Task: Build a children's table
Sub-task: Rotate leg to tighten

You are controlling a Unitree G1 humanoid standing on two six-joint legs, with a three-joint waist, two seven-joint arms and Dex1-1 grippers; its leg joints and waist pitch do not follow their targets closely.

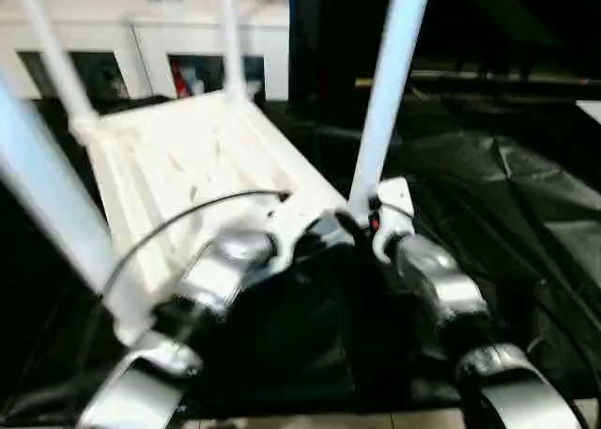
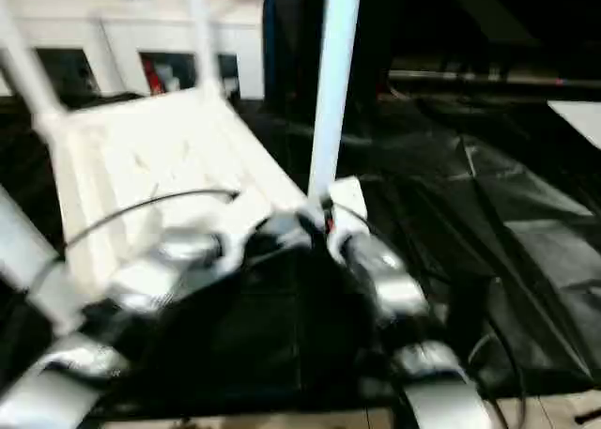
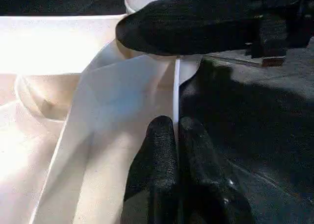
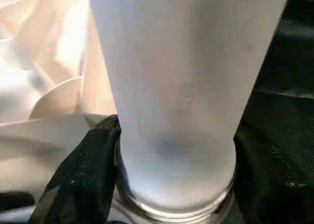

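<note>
The white tabletop (image 1: pixel 188 157) lies upside down on a black sheet, ribbed underside up. Four white legs stand in its corner sockets; the near right leg (image 1: pixel 385 100) rises tall at the middle of the picture. My right gripper (image 1: pixel 371 224) is closed around that leg's base, one black finger (image 4: pixel 83 175) pressed against the leg (image 4: pixel 171 87). My left gripper (image 3: pixel 175 123) is shut on the tabletop's thin near rim (image 3: pixel 175 87), just beside that corner. The right gripper's finger (image 3: pixel 196 23) crosses the leg's foot in the left wrist view.
A white glass-door cabinet (image 1: pixel 141 35) stands behind the tabletop. The black sheet (image 1: pixel 488 185) spreads wrinkled to the right. A near left leg (image 1: pixel 47 204) leans large at the left edge, close to my left forearm. A thin black cable (image 1: pixel 178 218) arcs over the tabletop.
</note>
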